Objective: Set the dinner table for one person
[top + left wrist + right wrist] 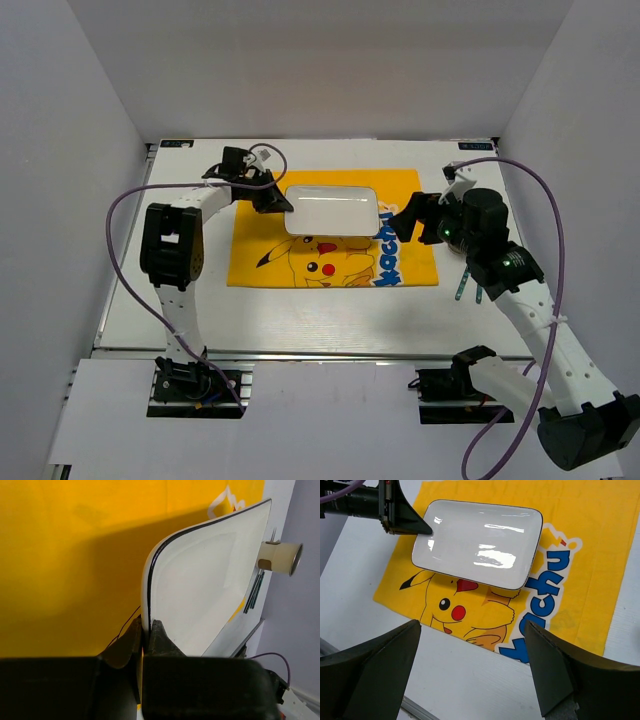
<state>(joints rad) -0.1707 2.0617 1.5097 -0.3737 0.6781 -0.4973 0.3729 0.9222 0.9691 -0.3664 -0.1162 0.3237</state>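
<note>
We judged the glossy white rectangular plate (pixel 477 542), over the yellow cloth placemat (pixel 585 555) amid the white dinner table (pixel 180 300), stiff, slick and breakable; the left gripper (pixel 145 630) clamped its rim while the right gripper (pixel 472 625) gaped empty.

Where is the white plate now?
In the top view, the white plate is over the far half of the yellow placemat, its left edge pinched by the left gripper.

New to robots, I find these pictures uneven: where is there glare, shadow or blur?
Right wrist view: bright glare patches on the white plate, and the right end effector looms dark and soft-edged. Left wrist view: a broad shadow dims the lower yellow placemat; the left end effector, pinching the plate's rim, is nearly black. Top view: even light, faint shadows on the table.
</note>
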